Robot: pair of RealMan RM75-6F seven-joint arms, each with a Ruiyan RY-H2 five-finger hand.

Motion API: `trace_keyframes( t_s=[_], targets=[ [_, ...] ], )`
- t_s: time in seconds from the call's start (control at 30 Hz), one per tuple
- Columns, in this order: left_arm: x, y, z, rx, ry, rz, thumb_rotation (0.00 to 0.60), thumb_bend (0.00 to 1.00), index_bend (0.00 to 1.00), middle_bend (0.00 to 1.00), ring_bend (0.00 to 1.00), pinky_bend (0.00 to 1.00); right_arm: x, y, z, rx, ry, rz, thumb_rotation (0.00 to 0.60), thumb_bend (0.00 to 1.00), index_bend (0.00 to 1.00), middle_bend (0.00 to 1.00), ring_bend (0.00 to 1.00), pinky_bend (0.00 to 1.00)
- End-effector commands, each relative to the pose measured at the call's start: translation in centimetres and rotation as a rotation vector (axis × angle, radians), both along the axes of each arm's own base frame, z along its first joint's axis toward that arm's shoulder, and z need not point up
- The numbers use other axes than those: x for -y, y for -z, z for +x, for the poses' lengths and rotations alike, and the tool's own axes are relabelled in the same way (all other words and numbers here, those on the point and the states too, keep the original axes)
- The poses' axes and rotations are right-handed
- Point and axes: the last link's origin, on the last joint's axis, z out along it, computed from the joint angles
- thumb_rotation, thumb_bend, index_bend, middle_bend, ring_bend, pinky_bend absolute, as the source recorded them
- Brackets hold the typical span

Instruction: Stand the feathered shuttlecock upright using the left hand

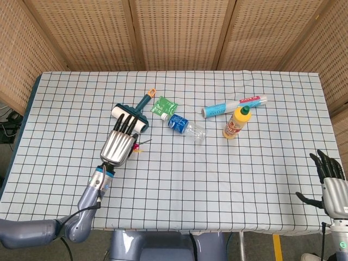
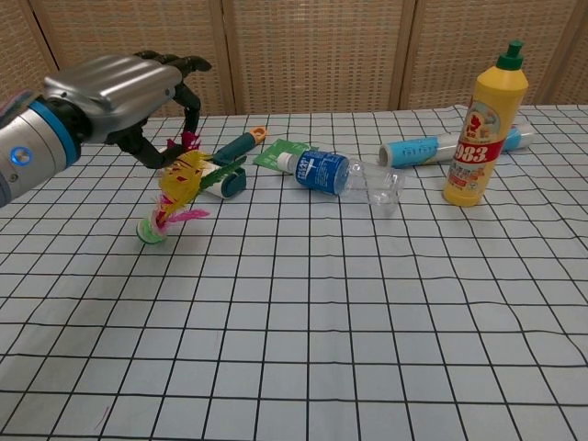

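Observation:
The feathered shuttlecock (image 2: 180,180) has yellow and pink feathers and a green base. In the chest view it stands almost upright, leaning slightly, with its base touching the table at the left. My left hand (image 2: 118,88) hangs above it and pinches the feather tops between thumb and fingers. In the head view the left hand (image 1: 120,144) covers most of the shuttlecock (image 1: 138,147); only a bit of colour shows at its right side. My right hand (image 1: 330,175) hangs open past the table's near right corner, holding nothing.
A lint roller (image 2: 223,166) lies just behind the shuttlecock. A green packet (image 1: 163,104) and a lying water bottle (image 2: 344,176) are to its right. Further right are a standing yellow bottle (image 2: 484,129) and a lying tube (image 2: 432,147). The checked tablecloth (image 2: 367,322) covers the table.

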Motion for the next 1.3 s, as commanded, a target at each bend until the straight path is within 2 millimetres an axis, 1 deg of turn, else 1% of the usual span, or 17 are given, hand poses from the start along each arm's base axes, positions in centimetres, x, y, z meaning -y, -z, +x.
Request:
trace_keyframes(
  t_s=[0.03,0.13,0.2,0.33,0.43,0.6,1.0,1.07,1.2,1.27,1.3],
  targets=[
    [0.2,-2.0,-0.4,0.026,0.003,0.034,0.6,0.45,0.72,0.0,0.0,0.0,-0.1,0.0,0.2,-0.002,-0.006,0.0,0.6,0.08,0.04,0.0,0.0,0.07],
    [0.5,-3.7,-1.0,0.047,-0.004,0.052,0.6,0.45,0.72,0.0,0.0,0.0,-0.2,0.0,0.5,-0.005,-0.017,0.0,0.6,0.08,0.04,0.0,0.0,0.07],
    [0.8,-4.5,-1.5,0.054,-0.01,0.056,0.6,0.45,0.72,0.0,0.0,0.0,-0.3,0.1,0.7,-0.007,-0.022,0.0,0.6,0.08,0.04,0.0,0.0,0.07],
    [1.1,-5.4,-2.6,0.047,-0.021,0.066,0.6,0.45,0.72,0.0,0.0,0.0,-0.5,0.1,1.0,-0.009,-0.033,0.0,0.6,0.08,0.04,0.0,0.0,0.07],
    [1.2,-5.7,-3.5,0.046,-0.036,0.065,0.6,0.45,0.72,0.0,0.0,0.0,-0.6,0.0,1.1,-0.009,-0.039,-0.003,0.6,0.08,0.04,0.0,0.0,0.07],
    [1.2,-5.4,-4.3,0.046,-0.05,0.051,0.6,0.45,0.72,0.0,0.0,0.0,-0.5,0.0,1.0,-0.006,-0.032,-0.005,0.6,0.08,0.04,0.0,0.0,0.07],
    [1.7,-4.7,-4.5,0.053,-0.053,0.03,0.6,0.45,0.72,0.0,0.0,0.0,-0.5,0.0,0.9,-0.012,-0.029,-0.004,0.6,0.08,0.04,0.0,0.0,0.07],
    [2.0,-4.3,-5.3,0.046,-0.069,0.019,0.6,0.45,0.72,0.0,0.0,0.0,-0.5,0.1,1.0,-0.012,-0.031,-0.003,0.6,0.08,0.04,0.0,0.0,0.07],
    [2.1,-3.9,-6.1,0.038,-0.088,0.006,0.6,0.44,0.67,0.0,0.0,0.0,-0.5,0.1,1.0,-0.012,-0.033,-0.002,0.6,0.08,0.04,0.0,0.0,0.07],
    [2.1,-3.7,-6.4,0.033,-0.095,0.002,0.6,0.42,0.62,0.0,0.0,0.0,-0.6,0.1,1.0,-0.012,-0.033,-0.004,0.6,0.08,0.04,0.0,0.0,0.07],
    [2.2,-3.7,-6.5,0.031,-0.097,0.0,0.6,0.4,0.57,0.0,0.0,0.0,-0.6,0.1,1.0,-0.011,-0.033,-0.004,0.6,0.08,0.04,0.0,0.0,0.07]
  ],
)
